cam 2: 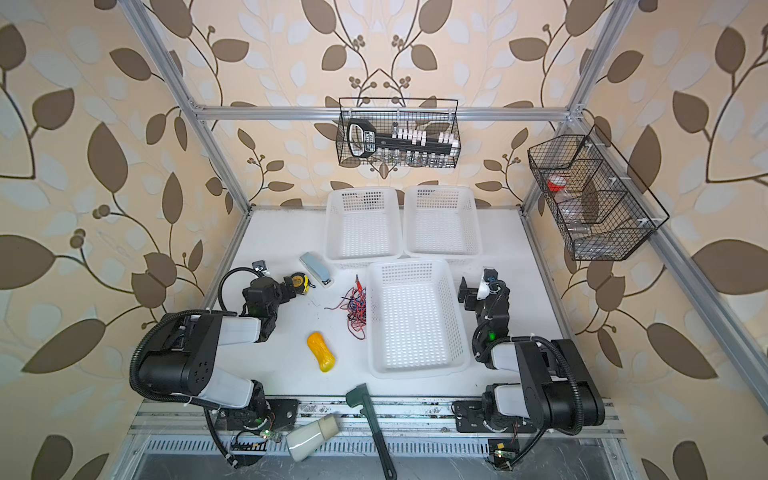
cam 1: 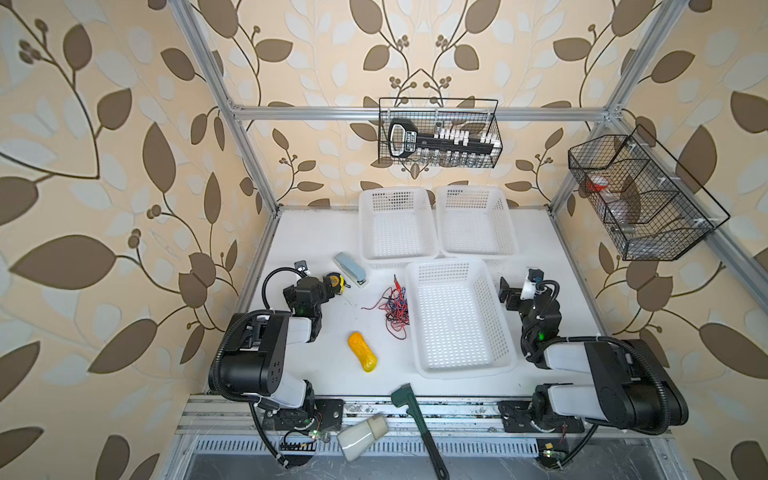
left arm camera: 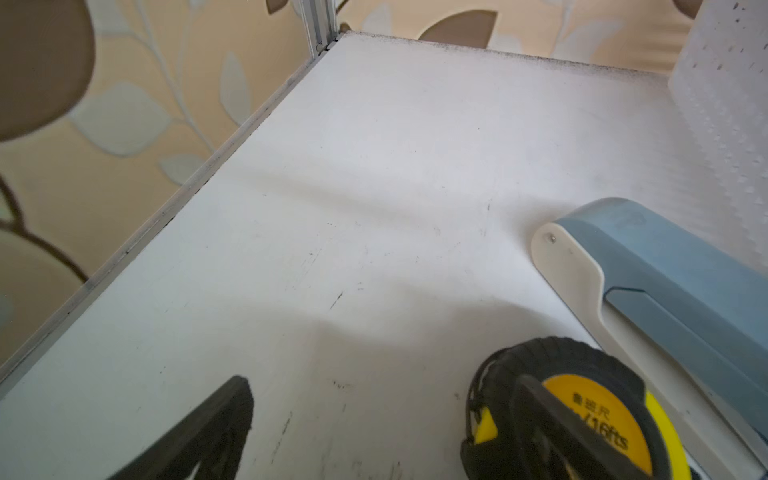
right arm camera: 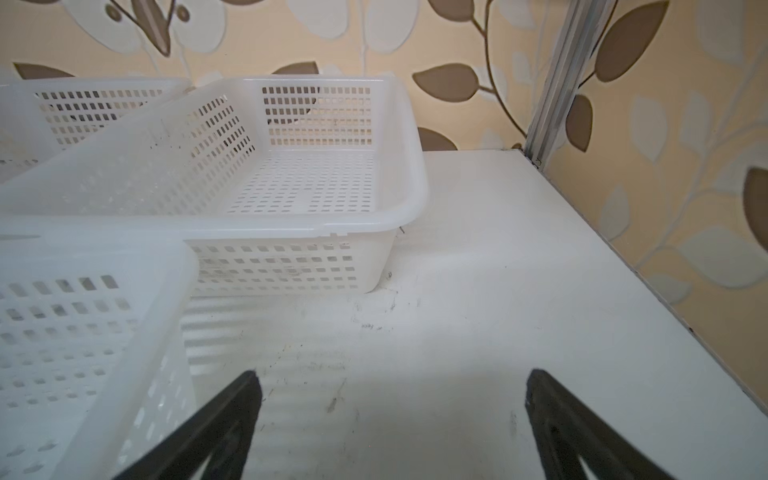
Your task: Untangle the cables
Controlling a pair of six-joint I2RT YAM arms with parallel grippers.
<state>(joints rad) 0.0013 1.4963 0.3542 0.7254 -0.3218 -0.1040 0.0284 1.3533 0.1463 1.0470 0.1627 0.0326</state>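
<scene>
The cables (cam 1: 395, 307) (cam 2: 355, 308) lie as one loose tangle of thin red, blue and black wires on the white table, just left of the nearest white basket (cam 1: 465, 370). Neither wrist view shows them. My left gripper (cam 1: 323, 284) (left arm camera: 386, 419) hovers open left of the tangle. One of its fingers (left arm camera: 224, 428) is over bare table and the other crosses the tape measure (left arm camera: 598, 411). On the far side of that basket, my right gripper (cam 1: 510, 291) (right arm camera: 390, 399) stands open over bare table, holding nothing.
A blue stapler (cam 1: 350, 270) (left arm camera: 673, 291) lies beside the tape measure (cam 1: 336, 282). Two more white baskets (cam 1: 397, 249) (cam 1: 478, 249) stand at the back. A yellow oblong object (cam 1: 363, 352) and a green hatchet-like tool lie toward the front. Wire baskets (cam 1: 438, 162) hang on the frame.
</scene>
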